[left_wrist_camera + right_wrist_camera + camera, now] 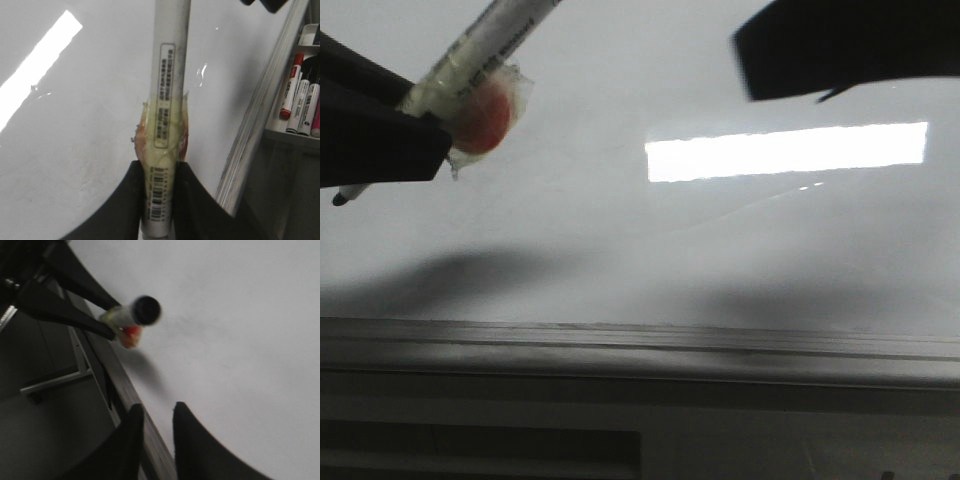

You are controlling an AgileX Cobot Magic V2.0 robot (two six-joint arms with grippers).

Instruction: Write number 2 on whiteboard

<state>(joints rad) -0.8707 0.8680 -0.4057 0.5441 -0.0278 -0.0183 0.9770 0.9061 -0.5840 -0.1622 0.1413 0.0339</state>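
The whiteboard point(620, 250) is glossy white and fills the front view, with a bright rectangular reflection point(785, 150). No number 2 or other drawn line shows on it. My left gripper point(425, 105) is shut on a white marker point(480, 50) wrapped in yellowish tape with a red lump point(480, 118). A small dark end point(340, 198) sticks out below the gripper; I cannot tell whether it touches the board. The left wrist view shows the marker point(170, 75) pinched between the fingers point(125, 200). My right gripper point(157, 410) is slightly open and empty above the board's edge.
The board's grey metal frame point(640, 345) runs along the near edge, and it shows in the left wrist view point(260, 115) and the right wrist view point(125, 395). Several spare markers point(300, 95) lie in a tray beyond the frame. My right gripper point(820, 60) is a dark shape at the upper right.
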